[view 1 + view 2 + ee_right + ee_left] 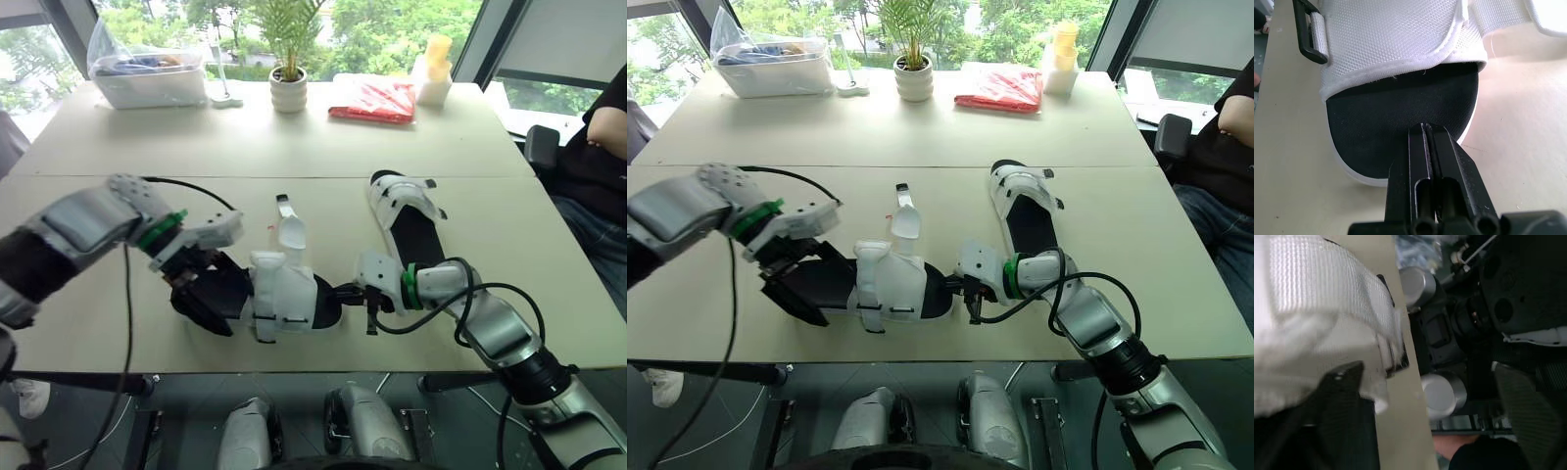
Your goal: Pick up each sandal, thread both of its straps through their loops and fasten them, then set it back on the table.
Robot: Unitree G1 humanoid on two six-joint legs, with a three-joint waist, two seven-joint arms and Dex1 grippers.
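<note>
**A:** Sandal (pixel 284 294) is lying flat on the table (pixel 549 245), its toe touching the tips of the right gripper (pixel 1422 132), whose fingers are pressing together on nothing.

**B:** The left gripper (pixel 201 299) is gaping at the heel. The sandal is looking light, with floppy straps and a stiffer sole, so I'm favouring the sole edge.

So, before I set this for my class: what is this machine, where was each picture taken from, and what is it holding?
It is a humanoid robot with two arms, each ending in two-fingered jaws. Two pictures come from cameras in its head, looking down at a table. The other two come from cameras on its wrists. Two white sandals lie on the table, the near sandal and the far sandal. The left jaws stand open at the near sandal's heel. The right jaws, shut, press on its toe.
</note>
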